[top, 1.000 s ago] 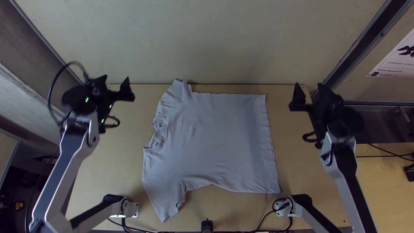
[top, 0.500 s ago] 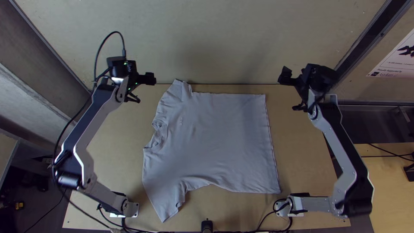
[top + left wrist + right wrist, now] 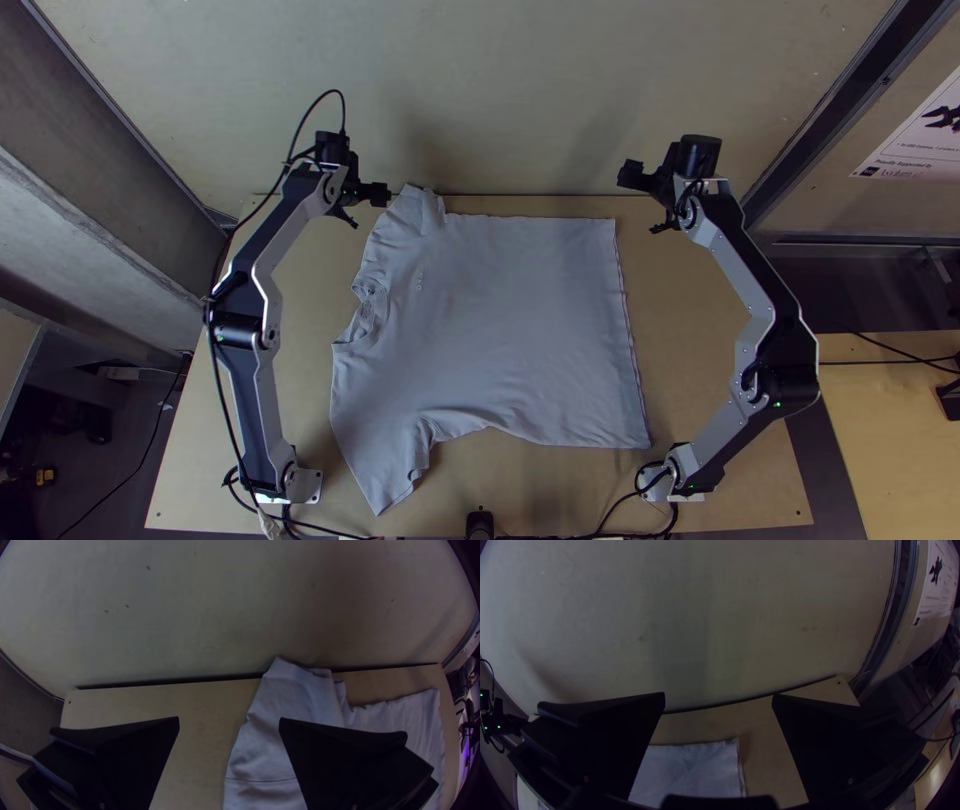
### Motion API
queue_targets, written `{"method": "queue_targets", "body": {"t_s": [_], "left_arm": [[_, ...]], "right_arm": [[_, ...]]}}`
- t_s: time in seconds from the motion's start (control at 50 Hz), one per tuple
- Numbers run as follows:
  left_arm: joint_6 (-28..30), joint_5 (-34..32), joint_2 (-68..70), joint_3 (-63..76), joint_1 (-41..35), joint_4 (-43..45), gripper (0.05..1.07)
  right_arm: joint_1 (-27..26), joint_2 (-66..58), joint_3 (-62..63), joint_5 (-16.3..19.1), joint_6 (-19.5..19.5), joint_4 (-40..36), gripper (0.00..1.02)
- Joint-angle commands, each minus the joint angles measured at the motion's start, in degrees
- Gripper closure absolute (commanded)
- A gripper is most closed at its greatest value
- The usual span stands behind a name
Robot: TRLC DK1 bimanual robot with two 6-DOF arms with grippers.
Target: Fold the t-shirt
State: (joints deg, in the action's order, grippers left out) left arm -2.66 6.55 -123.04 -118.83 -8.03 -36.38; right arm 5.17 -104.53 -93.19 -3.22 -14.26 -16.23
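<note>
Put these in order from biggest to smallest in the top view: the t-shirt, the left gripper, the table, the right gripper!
1. The table, biggest.
2. The t-shirt.
3. The left gripper and the right gripper together: they look about the same size, so I can't rank them.

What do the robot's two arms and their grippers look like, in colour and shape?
The left arm and right arm have angular silver-grey links and black joints. The left gripper and right gripper have wide, flat black fingers. A black cable runs along the left arm.
</note>
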Motion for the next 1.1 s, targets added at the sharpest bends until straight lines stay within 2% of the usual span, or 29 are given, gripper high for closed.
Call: {"method": "queue_targets", "body": {"t_s": [0.0,0.06,0.84,0.88,1.0,1.08], "left_arm": [[-0.4,-0.3,-4.2,-5.0,-0.1,-1.4,0.24],[-0.2,-0.3,-6.1,-6.7,-0.2,-1.6,0.30],[-0.9,0.2,-19.0,-10.7,-1.8,-0.9,0.30],[-0.7,0.2,-19.3,-10.8,-2.0,-0.8,0.41],[-0.7,0.2,-19.6,-11.1,-2.3,-1.0,1.05],[-1.7,0.1,-19.0,-11.0,-2.3,-1.3,1.05]], "right_arm": [[-0.2,-2.3,-2.7,-0.2,-2.4,-1.2,0.04],[0.0,-3.7,-3.5,-0.2,-2.4,-1.3,0.04],[1.0,-11.2,-3.4,-0.3,-3.7,-1.7,0.04],[1.0,-11.6,-3.6,-0.3,-3.7,-1.7,0.04],[1.0,-13.7,-4.9,-0.2,-3.7,-2.3,0.04],[1.0,-15.9,-7.0,-0.2,-3.7,-4.1,0.04]]}}
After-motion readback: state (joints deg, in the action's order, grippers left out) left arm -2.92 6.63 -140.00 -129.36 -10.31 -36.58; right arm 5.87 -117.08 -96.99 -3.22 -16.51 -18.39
